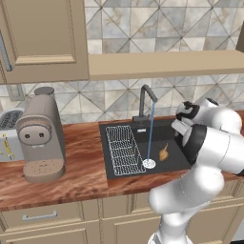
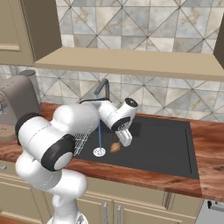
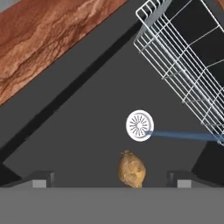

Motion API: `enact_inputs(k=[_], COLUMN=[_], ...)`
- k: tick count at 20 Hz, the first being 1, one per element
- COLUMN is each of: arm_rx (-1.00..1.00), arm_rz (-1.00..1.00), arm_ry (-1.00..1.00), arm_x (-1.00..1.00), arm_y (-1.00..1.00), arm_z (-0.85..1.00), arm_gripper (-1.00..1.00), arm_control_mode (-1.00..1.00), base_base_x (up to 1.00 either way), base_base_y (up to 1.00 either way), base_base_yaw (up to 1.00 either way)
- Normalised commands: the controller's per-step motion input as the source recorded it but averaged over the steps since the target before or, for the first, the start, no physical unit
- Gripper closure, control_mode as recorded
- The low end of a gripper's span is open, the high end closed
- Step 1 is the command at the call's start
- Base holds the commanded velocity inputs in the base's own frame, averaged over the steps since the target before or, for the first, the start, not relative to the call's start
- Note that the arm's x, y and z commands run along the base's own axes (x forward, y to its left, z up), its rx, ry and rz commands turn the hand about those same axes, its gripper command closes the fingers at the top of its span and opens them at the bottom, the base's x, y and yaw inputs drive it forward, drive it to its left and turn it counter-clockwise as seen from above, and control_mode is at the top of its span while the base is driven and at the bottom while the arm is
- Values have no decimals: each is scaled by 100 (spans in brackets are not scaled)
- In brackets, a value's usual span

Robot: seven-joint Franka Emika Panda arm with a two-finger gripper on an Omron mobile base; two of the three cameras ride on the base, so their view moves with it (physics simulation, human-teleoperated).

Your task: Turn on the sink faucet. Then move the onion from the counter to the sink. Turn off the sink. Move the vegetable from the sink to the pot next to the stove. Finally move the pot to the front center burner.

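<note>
A: Where is the onion (image 3: 131, 171) right now?

B: You have it lying on the floor of the sink (image 1: 178, 162), just beside the drain (image 3: 140, 125). It sits loose, touching neither finger. In the left base view the onion (image 1: 164, 152) lies on the side of the drain (image 1: 149, 164) away from the wire rack (image 1: 122, 148).

A: And the water?

B: You see a thin blue stream (image 1: 150, 133) falling from the faucet (image 1: 145, 102) spout straight onto the drain. The faucet stands at the back edge of the sink, behind the drain.

A: What about the gripper (image 3: 112, 179)?

B: Its jaws are spread wide and hold nothing; in the hand view the two fingertips (image 3: 38, 178) stand well apart, one on each side of the onion. The gripper (image 2: 125, 139) hangs over the sink, well above the onion (image 2: 115, 147) and the drain (image 2: 99, 152).

A: Anything else near the sink?

B: The wire rack lies inside the sink, on the far side of the drain from the onion. On the wooden worktop (image 1: 81, 167) beyond the rack side of the sink you have a coffee machine (image 1: 40, 136), and beyond that a toaster (image 1: 9, 136).
</note>
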Motion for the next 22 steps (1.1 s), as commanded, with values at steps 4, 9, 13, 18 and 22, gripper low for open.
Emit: enact_inputs(k=[4, 9, 13, 18, 22], arm_rx=[19, 21, 20, 20, 26], arm_rz=[-12, -15, -15, -3, 0], arm_ry=[-14, -9, 0, 0, 1], arm_x=[-27, -9, 3, 5, 27], arm_y=[-1, -1, -8, -25, -24], arm_z=[27, 35, 25, 0, 0], arm_gripper=[-100, -100, -100, -100, -100], arm_control_mode=[-100, -100, -100, -100, -100], base_base_x=[0, 0, 0, 0, 0], base_base_y=[0, 0, 0, 0, 0], base_base_yaw=[0, 0, 0, 0, 0])
